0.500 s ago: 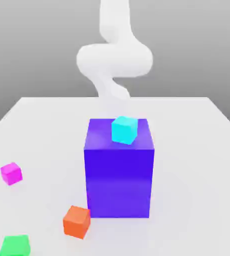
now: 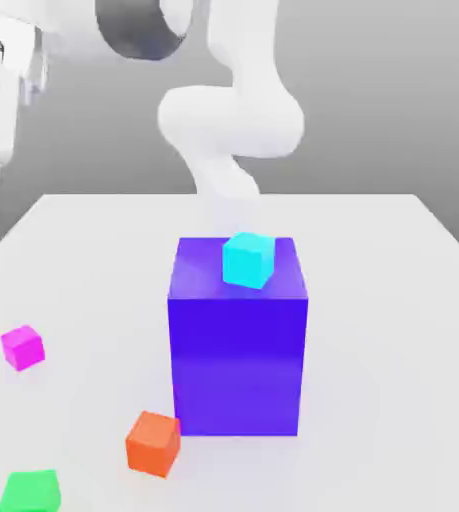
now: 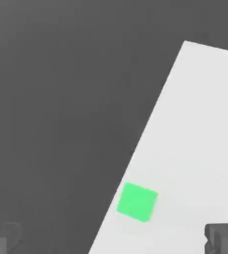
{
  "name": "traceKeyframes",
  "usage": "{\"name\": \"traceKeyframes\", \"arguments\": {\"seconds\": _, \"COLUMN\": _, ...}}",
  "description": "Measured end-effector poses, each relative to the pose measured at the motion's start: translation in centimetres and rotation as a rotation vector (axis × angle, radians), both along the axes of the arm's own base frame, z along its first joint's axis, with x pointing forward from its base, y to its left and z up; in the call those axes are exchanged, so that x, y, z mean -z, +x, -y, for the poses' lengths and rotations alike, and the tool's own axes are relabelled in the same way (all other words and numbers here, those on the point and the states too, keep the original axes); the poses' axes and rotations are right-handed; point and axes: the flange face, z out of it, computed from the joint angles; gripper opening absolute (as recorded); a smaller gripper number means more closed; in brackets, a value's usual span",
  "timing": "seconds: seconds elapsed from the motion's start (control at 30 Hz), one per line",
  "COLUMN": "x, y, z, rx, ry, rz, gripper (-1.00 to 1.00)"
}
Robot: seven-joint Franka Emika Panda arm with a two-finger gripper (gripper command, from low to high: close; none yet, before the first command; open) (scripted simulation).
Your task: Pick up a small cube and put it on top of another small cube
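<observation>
White table (image 2: 393, 260) carries purple-blue block (image 2: 237, 360); small cube (image 2: 22, 347); orange cube (image 2: 153, 443); green cube (image 2: 30, 492)

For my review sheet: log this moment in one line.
gripper: open, empty | pink cube: on table | cyan cube: atop purple block | stacking: not started

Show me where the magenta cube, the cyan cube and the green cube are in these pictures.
magenta cube (image 2: 22, 348), exterior view, on its front face.
cyan cube (image 2: 247, 260), exterior view, on its front face, atop the big purple-blue block (image 2: 237, 360).
green cube (image 3: 137, 201), hand view, on its top face.
</observation>
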Motion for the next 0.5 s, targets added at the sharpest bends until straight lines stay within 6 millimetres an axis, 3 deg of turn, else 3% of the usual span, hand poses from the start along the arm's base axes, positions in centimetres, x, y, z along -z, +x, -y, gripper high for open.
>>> {"name": "traceKeyframes", "arguments": {"seconds": 0.17, "x": 8.9, "y": -5.5, "z": 5.0, "rx": 0.383, "ry": 0.125, "rz": -0.083, "gripper": 0.00}}
{"name": "traceKeyframes", "arguments": {"seconds": 0.23, "x": 12.3, "y": -8.9, "z": 7.0, "rx": 0.558, "ry": 0.171, "rz": -0.116, "gripper": 0.00}}
{"name": "traceKeyframes", "arguments": {"seconds": 0.37, "x": 18.5, "y": -15.3, "z": 8.5, "rx": 0.877, "ry": 0.251, "rz": -0.184, "gripper": 0.00}}
{"name": "traceKeyframes", "arguments": {"seconds": 0.5, "x": 23.0, "y": -16.5, "z": 8.4, "rx": 0.951, "ry": 0.266, "rz": -0.208, "gripper": 0.00}}
